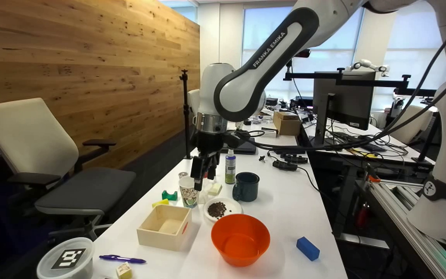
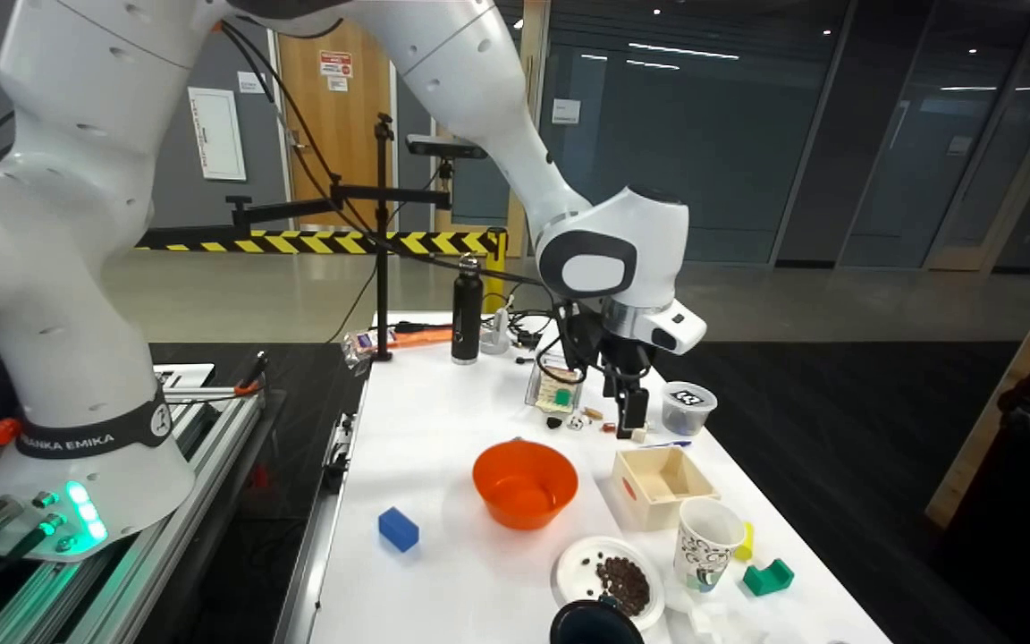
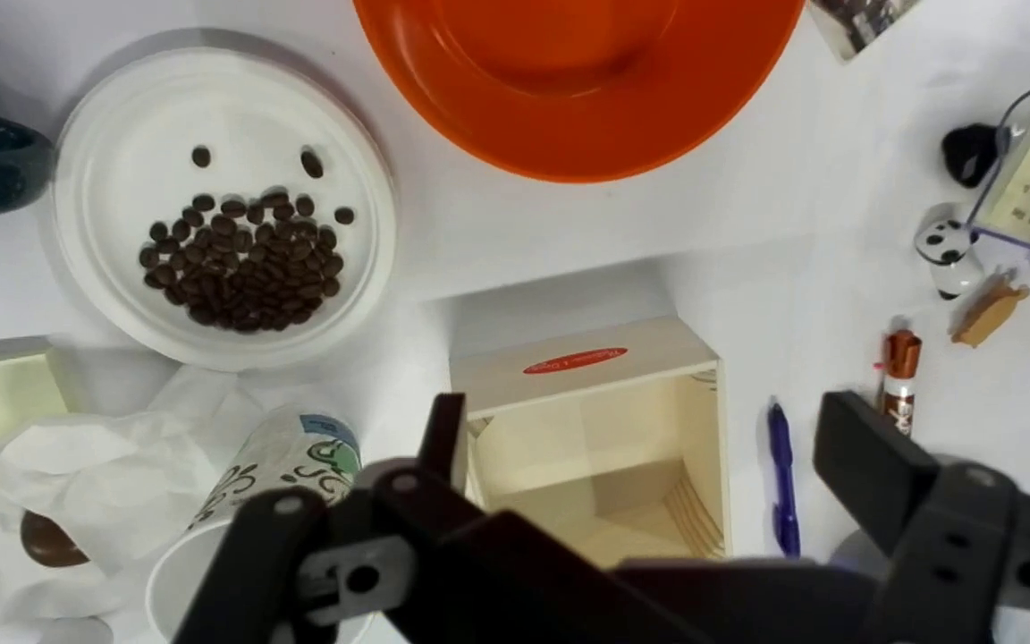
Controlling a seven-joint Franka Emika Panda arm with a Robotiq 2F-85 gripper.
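In the wrist view, see the black gripper (image 3: pixel 655 438) with fingers spread wide apart, above a pale wooden box (image 3: pixel 658 351). Lies right below, in the gap, nearer the finger by the paper cup (image 3: pixel 287 458). Has an open top looking up, and a wall with a red oval (image 3: pixel 576 360) looking toward the orange bowl (image 3: pixel 515 134). Sits partly hidden by the gripper, so cannot tell the long way from the short way. See a purple pen (image 3: pixel 784 483) lying close along one side of the box. In an exterior view, find the box down on the white table (image 1: pixel 294 209), lower than the gripper, with a blue block (image 1: pixel 307 248) well apart, past the bowl. In an exterior view, find the box below the gripper, between the bowl and the edge of the table, with a green block (image 2: pixel 768 577) near the same edge. Looks close to square here, with the red oval turned to the bowl.
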